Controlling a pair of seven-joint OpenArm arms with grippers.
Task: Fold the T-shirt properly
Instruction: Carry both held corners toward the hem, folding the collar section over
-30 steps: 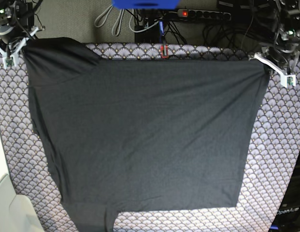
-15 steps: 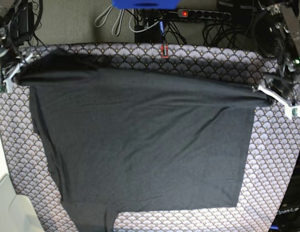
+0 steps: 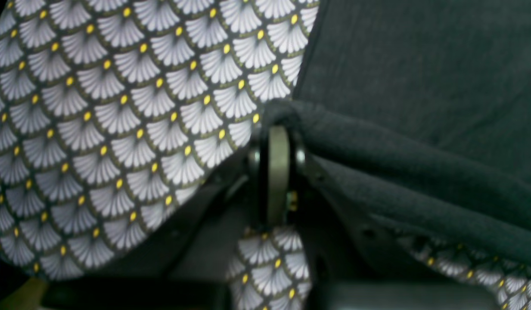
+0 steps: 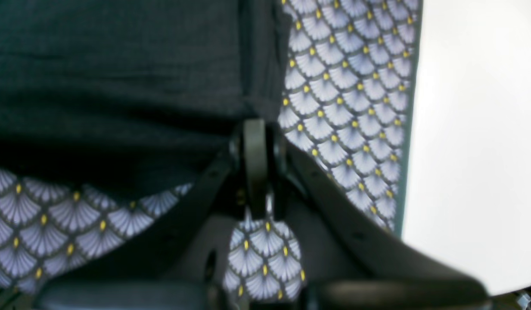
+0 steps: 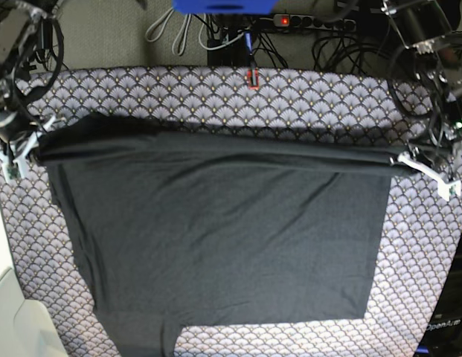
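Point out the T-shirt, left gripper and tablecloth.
T-shirt (image 5: 223, 245), base view, flat middle of the fabric.
left gripper (image 3: 277, 129), left wrist view, closed fingertips pinching the shirt edge.
tablecloth (image 5: 290, 97), base view, bare patterned strip beyond the shirt.

Table under scallop-patterned tablecloth (image 5: 305, 93); dark T-shirt (image 5: 223, 245) spread on it.

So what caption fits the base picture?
Both end effectors pinch the T-shirt top edge, lifted over the tablecloth.
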